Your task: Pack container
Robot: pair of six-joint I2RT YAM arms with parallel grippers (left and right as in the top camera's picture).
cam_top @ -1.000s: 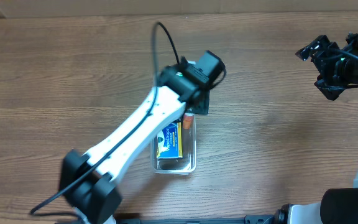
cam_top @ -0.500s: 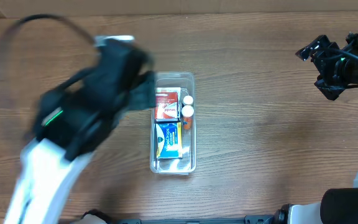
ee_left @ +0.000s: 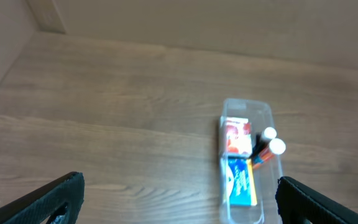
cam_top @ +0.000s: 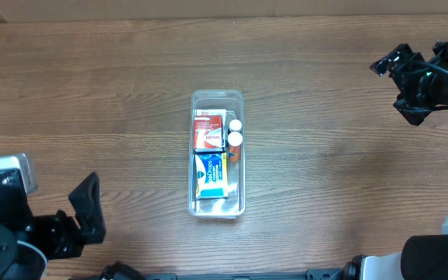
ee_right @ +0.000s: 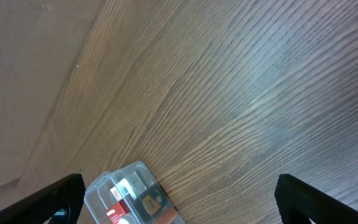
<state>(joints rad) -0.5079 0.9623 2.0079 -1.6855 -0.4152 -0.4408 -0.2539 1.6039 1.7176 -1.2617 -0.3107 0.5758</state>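
Two tools: the left tool (cam_top: 80, 222) and the right tool (cam_top: 401, 87) both stand wide apart and hold nothing. In each wrist view the fingertips sit at opposite edges of the frame.
Container: it rests on the bench (cam_top: 325, 179) between the two tools and touches neither.
Direction from left tool: the container (ee_left: 247, 107) lies ahead and somewhat to its right, well apart.
Direction from right tool: the container (ee_right: 114, 180) shows only at the low left edge of that view, off to one side and well apart.
Long axis: it runs almost straight away from the left tool, and crosswise to the line joining the two tools.
Contents: a red box (cam_top: 208, 131) lies toward the end farther from the left tool and a blue box (cam_top: 211, 175) toward the nearer end. Two white-capped bottles (cam_top: 235, 132) lie beside the red box.
Spare room: a bare strip of container (cam_top: 218, 103) remains beyond the red box.
Nearer arm: the left, I'd judge, though only slightly.
Change since a second ago: the left arm was stretched over the container, hiding its far end. It then swung off leftward and is now drawn back to its own corner.
Unchanged: the right arm and the container sit where they were.
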